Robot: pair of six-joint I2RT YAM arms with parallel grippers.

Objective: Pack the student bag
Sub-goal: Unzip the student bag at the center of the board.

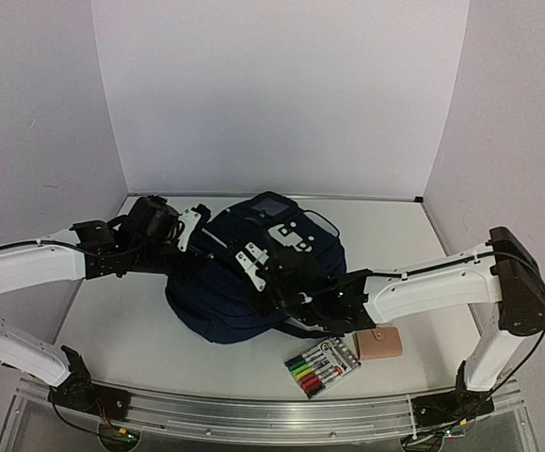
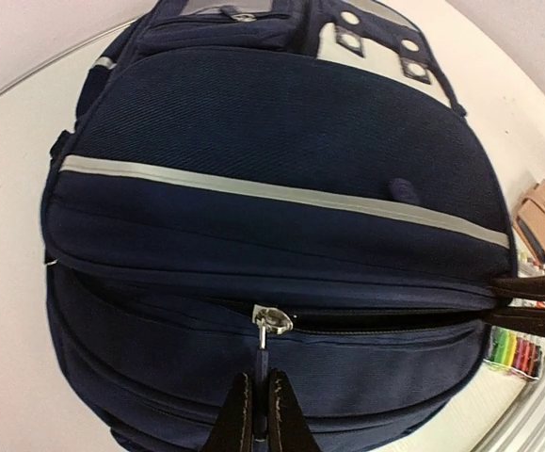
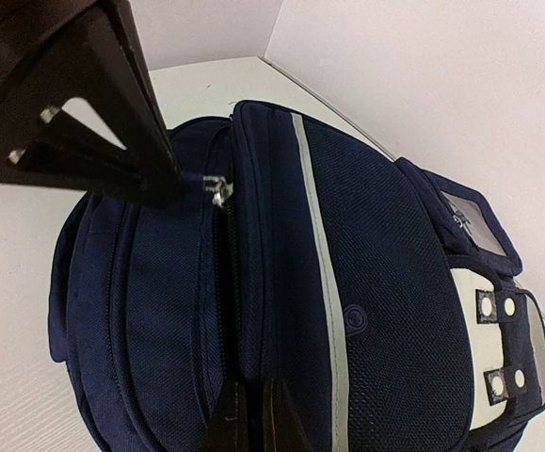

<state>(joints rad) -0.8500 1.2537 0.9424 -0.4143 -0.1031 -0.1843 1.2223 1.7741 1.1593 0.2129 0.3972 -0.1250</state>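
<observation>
Navy student bag (image 1: 253, 273) lies just ahead of me: my left gripper (image 2: 259, 384) pinches the zipper pull (image 2: 264, 350), presumably to drag it open, while my right gripper (image 3: 251, 386) is clamped on the bag nearby for counter-tension.

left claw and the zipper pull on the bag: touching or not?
Touching. The left wrist view shows the left claw shut on the zipper pull of the student bag; the pull's tab runs down between its fingertips.
</observation>
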